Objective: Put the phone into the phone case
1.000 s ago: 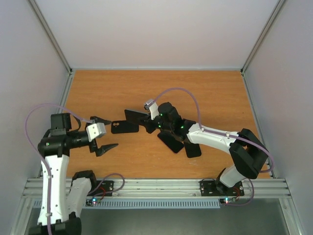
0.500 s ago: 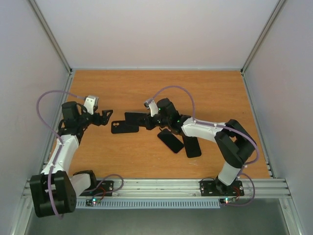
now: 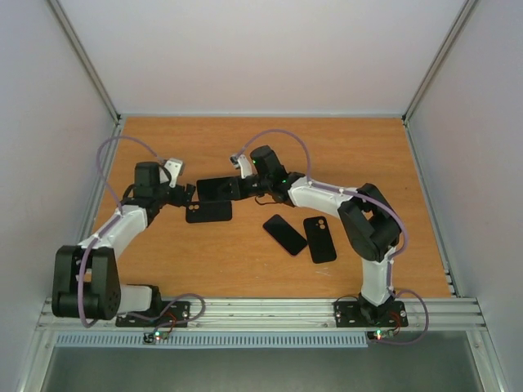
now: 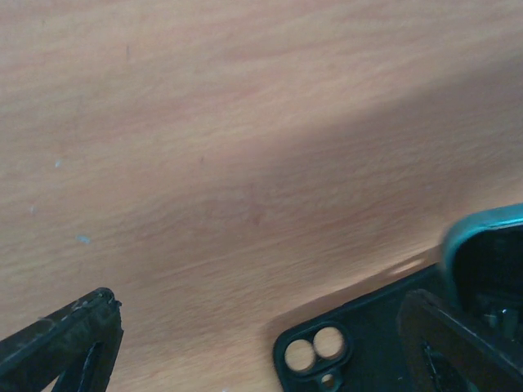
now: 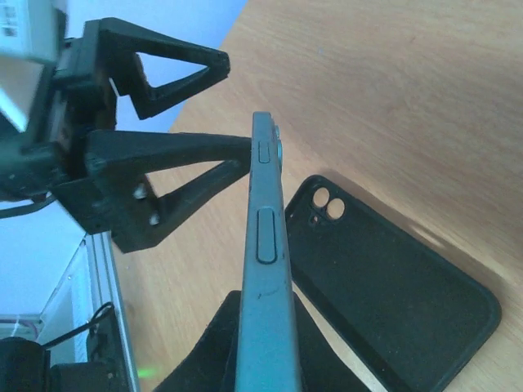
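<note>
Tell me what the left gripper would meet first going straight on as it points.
Most likely the phone, held face up, somewhat tilted, in the right gripper: the open left gripper points at its end, one fingertip close beside it. The phone case lies below that line, though depth is unclear.

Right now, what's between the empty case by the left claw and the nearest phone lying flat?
Only bare table between case and flat phone, per top view.

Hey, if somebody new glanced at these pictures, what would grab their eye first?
The phone, gripped face up, somewhat tilted, in the right fingers, close beside the empty black case lying flat mid-table. The left fingers stand spread wide at the phone's far end. What look like a spare phone and spare case lie flat further right.
</note>
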`<state>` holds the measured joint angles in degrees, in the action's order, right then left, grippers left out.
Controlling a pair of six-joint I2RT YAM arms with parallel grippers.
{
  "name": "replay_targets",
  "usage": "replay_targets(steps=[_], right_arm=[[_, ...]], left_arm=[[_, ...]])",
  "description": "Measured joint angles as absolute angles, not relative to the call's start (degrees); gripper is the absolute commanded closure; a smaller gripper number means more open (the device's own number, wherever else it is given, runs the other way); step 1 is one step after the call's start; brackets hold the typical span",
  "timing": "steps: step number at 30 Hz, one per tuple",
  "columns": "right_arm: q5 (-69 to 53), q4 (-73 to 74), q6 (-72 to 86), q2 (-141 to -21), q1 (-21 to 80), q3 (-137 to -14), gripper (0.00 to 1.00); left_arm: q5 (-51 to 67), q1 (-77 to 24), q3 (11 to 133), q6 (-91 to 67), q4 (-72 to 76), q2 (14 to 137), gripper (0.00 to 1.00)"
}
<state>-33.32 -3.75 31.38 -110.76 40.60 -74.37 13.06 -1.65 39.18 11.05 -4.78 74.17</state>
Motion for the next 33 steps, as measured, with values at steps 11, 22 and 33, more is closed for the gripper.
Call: replay_targets(steps=[11, 22, 33], right_arm=[[-35.3, -2.1, 34.4, -114.5, 40.6, -74.5, 0.99], [-34.1, -0.8, 35.4, -118.2, 40.6, -74.5, 0.99], [-33.9, -0.9, 35.4, -118.2, 40.5, -74.5, 0.99]], left_arm=[[11.6, -1.8, 42.0, 11.7, -10.5, 79.6, 0.07], [16.8, -2.0, 42.3, 6.1, -9.7, 82.0, 0.11], [20.9, -2.0, 45.9, 5.9, -16.1, 91.0, 0.10]])
